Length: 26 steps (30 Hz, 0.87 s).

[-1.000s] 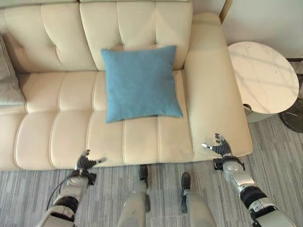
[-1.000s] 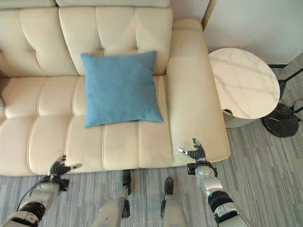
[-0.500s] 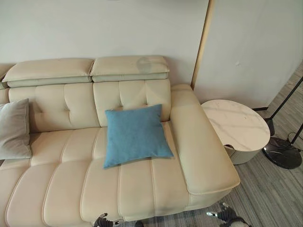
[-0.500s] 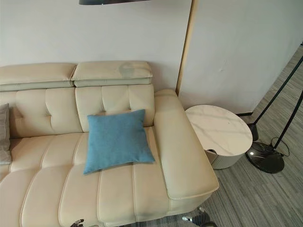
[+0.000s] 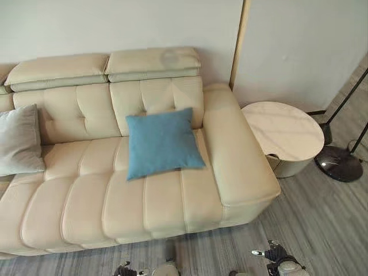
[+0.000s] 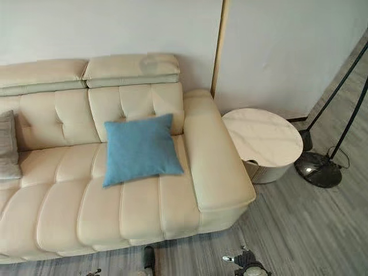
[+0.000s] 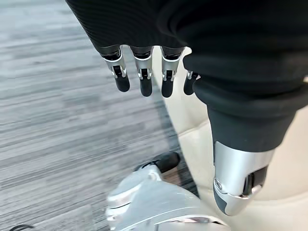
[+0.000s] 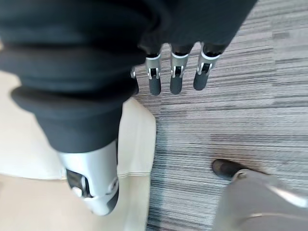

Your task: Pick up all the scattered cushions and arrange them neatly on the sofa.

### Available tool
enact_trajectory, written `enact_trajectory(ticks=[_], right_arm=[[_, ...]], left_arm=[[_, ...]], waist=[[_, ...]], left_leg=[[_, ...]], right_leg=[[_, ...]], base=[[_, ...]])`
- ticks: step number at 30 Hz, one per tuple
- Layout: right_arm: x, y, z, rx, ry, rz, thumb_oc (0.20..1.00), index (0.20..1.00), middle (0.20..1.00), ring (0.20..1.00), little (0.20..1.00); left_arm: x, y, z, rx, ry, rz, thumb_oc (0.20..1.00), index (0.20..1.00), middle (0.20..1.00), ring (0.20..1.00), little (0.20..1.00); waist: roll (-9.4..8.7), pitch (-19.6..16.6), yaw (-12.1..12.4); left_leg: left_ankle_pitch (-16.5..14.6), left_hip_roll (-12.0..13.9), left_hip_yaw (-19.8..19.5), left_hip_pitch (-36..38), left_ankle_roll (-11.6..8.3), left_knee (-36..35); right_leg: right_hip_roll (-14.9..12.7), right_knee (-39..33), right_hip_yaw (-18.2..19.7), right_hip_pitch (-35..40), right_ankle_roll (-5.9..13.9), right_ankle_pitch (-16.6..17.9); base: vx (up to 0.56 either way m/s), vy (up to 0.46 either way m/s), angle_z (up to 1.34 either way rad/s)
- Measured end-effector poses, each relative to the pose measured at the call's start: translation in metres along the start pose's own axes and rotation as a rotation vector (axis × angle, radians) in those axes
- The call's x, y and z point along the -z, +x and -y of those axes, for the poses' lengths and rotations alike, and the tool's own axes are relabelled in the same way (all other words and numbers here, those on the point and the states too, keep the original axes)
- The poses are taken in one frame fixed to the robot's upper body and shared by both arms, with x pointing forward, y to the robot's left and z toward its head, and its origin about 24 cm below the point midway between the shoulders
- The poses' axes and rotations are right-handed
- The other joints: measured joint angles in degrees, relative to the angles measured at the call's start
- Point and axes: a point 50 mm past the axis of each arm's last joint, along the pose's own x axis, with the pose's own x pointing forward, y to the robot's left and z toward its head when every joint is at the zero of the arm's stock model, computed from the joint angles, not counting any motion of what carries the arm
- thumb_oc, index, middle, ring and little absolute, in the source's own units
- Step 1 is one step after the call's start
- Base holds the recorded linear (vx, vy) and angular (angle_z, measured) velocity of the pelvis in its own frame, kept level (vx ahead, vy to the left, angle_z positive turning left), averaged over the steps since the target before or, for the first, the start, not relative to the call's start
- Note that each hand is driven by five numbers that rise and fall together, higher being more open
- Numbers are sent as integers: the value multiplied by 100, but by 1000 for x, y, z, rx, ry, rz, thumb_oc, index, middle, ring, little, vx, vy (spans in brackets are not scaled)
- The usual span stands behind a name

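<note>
Bare seat is seen along the sofa [image 5: 86, 195] front edge. The square blue cushion [image 5: 163, 142] is propped against the backrest beside the right armrest. The left hand [image 7: 144, 72] and right hand [image 8: 173, 72] are held relaxed, empty, over the floor [image 5: 322, 218].

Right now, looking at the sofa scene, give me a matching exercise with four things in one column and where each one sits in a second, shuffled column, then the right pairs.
Things:
1. blue cushion
2. grey cushion
3. round side table
4. lamp base

Places:
A. on the floor beyond the side table
B. at the sofa's left end, against the backrest
C. beside the sofa's right armrest
D. propped on the backrest by the right armrest

Pairs: 1-D, 2-B, 3-C, 4-A
</note>
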Motion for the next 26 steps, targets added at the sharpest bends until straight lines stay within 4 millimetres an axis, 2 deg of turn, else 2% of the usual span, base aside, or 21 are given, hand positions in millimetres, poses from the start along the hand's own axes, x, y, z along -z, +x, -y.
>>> enact_trajectory(ticks=[1, 2, 3, 4, 5, 6, 7, 8, 9, 11, 12, 13, 15, 16, 17, 20, 26], right_arm=[[2, -1, -1, -3, -15, 2, 1000, 1000, 1000, 1000, 1000], [6, -2, -1, -4, -16, -8, 1000, 1000, 1000, 1000, 1000], [9, -2, 0, -1, -25, -13, 1000, 1000, 1000, 1000, 1000], [7, -1, 10, 18, -57, 2, 1000, 1000, 1000, 1000, 1000], [5, -1, 12, 25, -59, 10, 1000, 1000, 1000, 1000, 1000], [12, -3, 9, 18, -60, -2, 1000, 1000, 1000, 1000, 1000], [11, -3, 8, 16, -61, 2, 1000, 1000, 1000, 1000, 1000], [12, -3, 10, 18, -64, -2, 1000, 1000, 1000, 1000, 1000], [5, -2, 7, 10, -60, 16, 1000, 1000, 1000, 1000, 1000], [-1, -1, 7, 10, -59, 30, 1000, 1000, 1000, 1000, 1000], [-3, -1, 7, 9, -61, 37, 1000, 1000, 1000, 1000, 1000], [-4, 0, 5, 5, -64, 38, 1000, 1000, 1000, 1000, 1000], [-4, -1, 0, -10, -64, 40, 1000, 1000, 1000, 1000, 1000], [-4, -1, 0, -10, -64, 40, 1000, 1000, 1000, 1000, 1000], [-2, -2, -3, -20, -61, 34, 1000, 1000, 1000, 1000, 1000], [3, -3, -4, -22, -61, 23, 1000, 1000, 1000, 1000, 1000], [11, -4, -5, -35, -61, 2, 1000, 1000, 1000, 1000, 1000]], left_arm=[[-2, 1, -1, -4, 0, 4, 1000, 1000, 1000, 1000, 1000], [-2, 1, 0, -1, 0, 2, 1000, 1000, 1000, 1000, 1000], [-5, 1, 3, 7, -1, 11, 1000, 1000, 1000, 1000, 1000], [-5, 0, 7, 9, -26, 15, 1000, 1000, 1000, 1000, 1000], [-6, 0, 3, -1, -41, 20, 1000, 1000, 1000, 1000, 1000], [-10, 1, -1, -8, -36, 28, 1000, 1000, 1000, 1000, 1000], [-16, 2, -4, -11, -34, 43, 1000, 1000, 1000, 1000, 1000], [-14, 3, 1, 2, -36, 26, 1000, 1000, 1000, 1000, 1000], [-15, 3, 6, 13, -37, 24, 1000, 1000, 1000, 1000, 1000], [-13, 2, 11, 26, -40, 19, 1000, 1000, 1000, 1000, 1000], [-13, 2, 14, 34, -42, 17, 1000, 1000, 1000, 1000, 1000], [-18, 2, 15, 39, -40, 28, 1000, 1000, 1000, 1000, 1000], [-18, 2, 16, 40, -34, 30, 1000, 1000, 1000, 1000, 1000], [-18, 2, 16, 40, -34, 30, 1000, 1000, 1000, 1000, 1000], [-11, 1, 15, 38, -31, 13, 1000, 1000, 1000, 1000, 1000], [1, -1, 15, 40, -16, -12, 1000, 1000, 1000, 1000, 1000], [5, -2, 16, 51, 2, -29, 1000, 1000, 1000, 1000, 1000]], waist=[[-12, 36, -1], [-146, 66, -61], [-140, 68, -28], [-45, 84, -4], [-67, 184, -73], [-271, 186, -121], [-458, 197, -30], [-486, 157, -106], [-409, 118, -194], [-288, 100, -227], [-211, 67, -283], [-238, 100, -311], [-351, 87, -303], [-351, 87, -303], [-362, 73, -307], [-360, 48, -309], [-259, -10, -284]], left_leg=[[-91, 80, -27, -44, -123, 56], [-337, 121, 18, -47, -429, 98], [-467, 71, 43, -101, -198, 381], [-578, 202, -71, -256, 81, 589], [-723, 186, -38, -252, -140, 547], [-897, 107, -15, -243, -295, 454], [-634, -225, 14, -273, -54, 977], [-761, -611, -43, -152, 31, 1878], [-925, -935, -52, 500, 113, 1761], [-906, -1123, -185, 1154, 160, 1026], [-818, -1115, -214, 1390, 239, 479], [-739, -1123, -243, 1470, 360, 280], [-673, -1179, -231, 1459, 468, 154], [-673, -1179, -231, 1459, 468, 154], [-700, -1208, -234, 1459, 552, 82], [-663, -1235, -236, 1562, 539, -34], [-605, -1219, -175, 1654, 547, -12]], right_leg=[[43, 87, -43, -22, -63, -45], [49, 59, -80, -26, -134, -49], [76, 106, -190, -50, -246, 19], [273, 498, -177, -242, -373, -121], [246, 746, -239, -353, -447, -196], [89, 681, -299, -425, -576, -181], [-194, 400, -361, -432, -845, 124], [-336, -546, -500, -53, -792, 732], [-247, -1336, -482, 195, -650, 1163], [-120, -1485, -482, 190, -626, 1327], [-61, -1530, -545, 183, -538, 1340], [-54, -1553, -558, 177, -482, 1369], [-102, -1704, -589, 207, -347, 1490], [-102, -1704, -589, 207, -347, 1490], [-145, -1729, -615, 213, -267, 1539], [-163, -1773, -624, 258, -258, 1546], [-123, -1994, -590, 430, -226, 1723]], base=[[-385, -308, 36], [-311, -215, 31], [-311, -186, 14], [-105, -63, 25], [-226, -135, 42], [-195, -118, 42], [-215, -138, 40], [-147, -82, 26], [-82, -29, 26], [-48, 13, 8], [5, 34, 25], [43, 44, 31], [55, 45, 8], [32, 34, 2], [11, 24, 4], [20, 41, 3], [22, 46, -4]])
